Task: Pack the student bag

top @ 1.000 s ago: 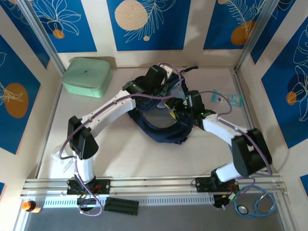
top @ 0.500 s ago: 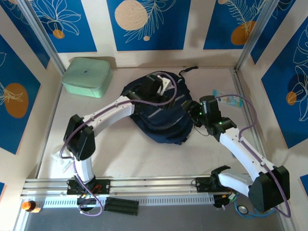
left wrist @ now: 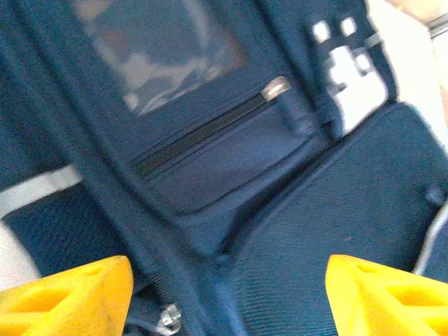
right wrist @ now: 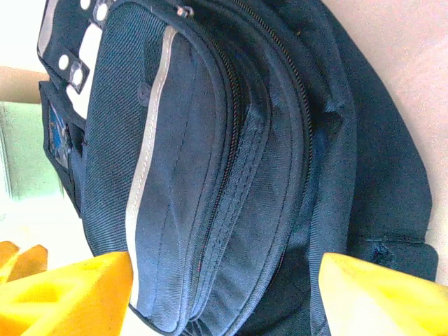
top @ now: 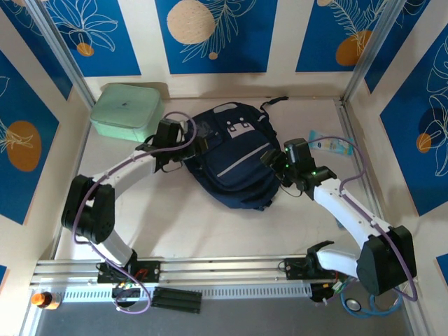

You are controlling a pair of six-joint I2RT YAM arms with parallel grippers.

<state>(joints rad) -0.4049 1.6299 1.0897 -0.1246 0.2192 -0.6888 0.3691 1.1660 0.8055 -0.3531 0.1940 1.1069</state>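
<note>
left gripper [left wrist: 227, 280] spread wide and empty, the navy student bag [left wrist: 231, 147] with its zip pocket just ahead between the fingers. right gripper [right wrist: 224, 283] equally open, the grey-striped pocket ahead of its fingers.

Overhead and close wrist cameras share the student bag [top: 234, 157]

The pale surface [top: 210, 224] carries a navy student bag [top: 234, 157], lying flat with its front pocket up. Left of the bag and farther back sits a mint-green case [top: 126, 110]. Right of the bag lies a small teal-edged packet [top: 332, 145].
</note>
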